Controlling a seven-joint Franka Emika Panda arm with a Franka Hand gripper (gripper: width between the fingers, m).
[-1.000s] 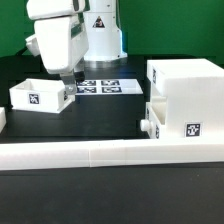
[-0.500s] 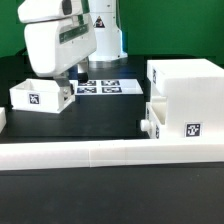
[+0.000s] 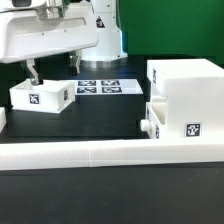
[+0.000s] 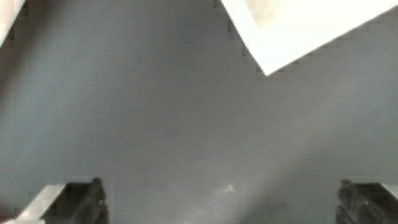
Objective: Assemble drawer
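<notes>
At the exterior view's left, under the gripper (image 3: 55, 70): the loose tray (image 3: 40, 96), flat on the table (image 3: 110, 110), open side up, tagged long wall facing the camera. Long axis across the view, left to right, slightly skewed; knob end not made out. Above it, fingers (image 3: 33, 72) spread well apart with nothing between them. One fingertip seems to hang just over the tray's back left corner and the other past its right end, so the span looks to run along the tray's length rather than across it, though depth is hard to judge from one view. Same spread in the wrist view: two dark fingertips (image 4: 71, 203) at the edges, bare table between, and a white corner (image 4: 302, 35) off to one side, too little shown to say which part. Well apart on the exterior view's right, the housing (image 3: 185, 80), with a second tray (image 3: 175, 128) seemingly lodged low in it, knob (image 3: 143, 125) pointing toward the exterior view's left. Farther back between the two, the marker board (image 3: 100, 87); along the front, the rail (image 3: 100, 155). Likely next: dropping to clamp the loose tray's walls, then carrying it toward the housing. Worth turning the finger line across the short axis first; closing along the length would probably miss.
</notes>
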